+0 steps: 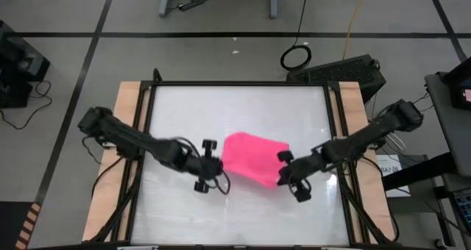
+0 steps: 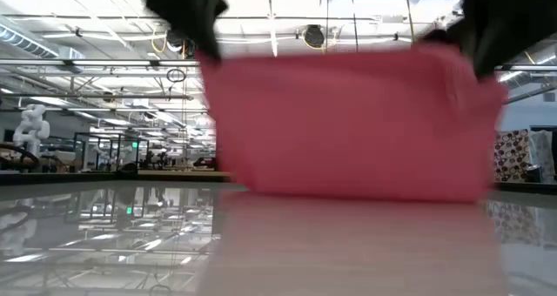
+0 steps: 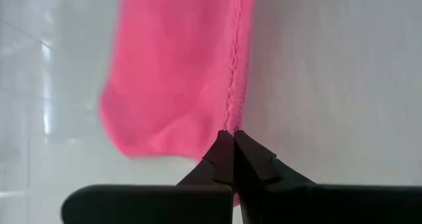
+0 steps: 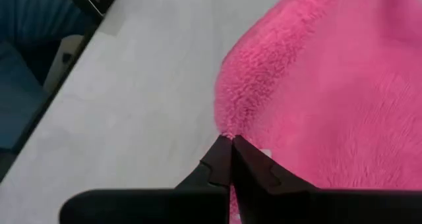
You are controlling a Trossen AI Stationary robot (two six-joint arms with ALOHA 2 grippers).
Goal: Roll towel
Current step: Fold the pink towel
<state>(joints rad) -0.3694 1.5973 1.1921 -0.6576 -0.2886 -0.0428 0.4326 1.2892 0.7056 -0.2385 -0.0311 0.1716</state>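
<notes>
Plain bright pink towel (image 1: 252, 159), glossy white table (image 1: 243, 106), black left gripper (image 3: 231, 140), black right gripper (image 4: 230, 143)

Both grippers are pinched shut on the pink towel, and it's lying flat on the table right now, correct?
Not flat. The low view shows the towel hanging up off the table, only its bottom edge down near the surface. The rest holds: the left gripper and right gripper are each shut on an edge.

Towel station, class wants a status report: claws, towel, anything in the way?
Left claw shut on towel edge. Right claw shut on opposite edge. Towel lifted between them, hanging above the table. Nothing in the way.
</notes>
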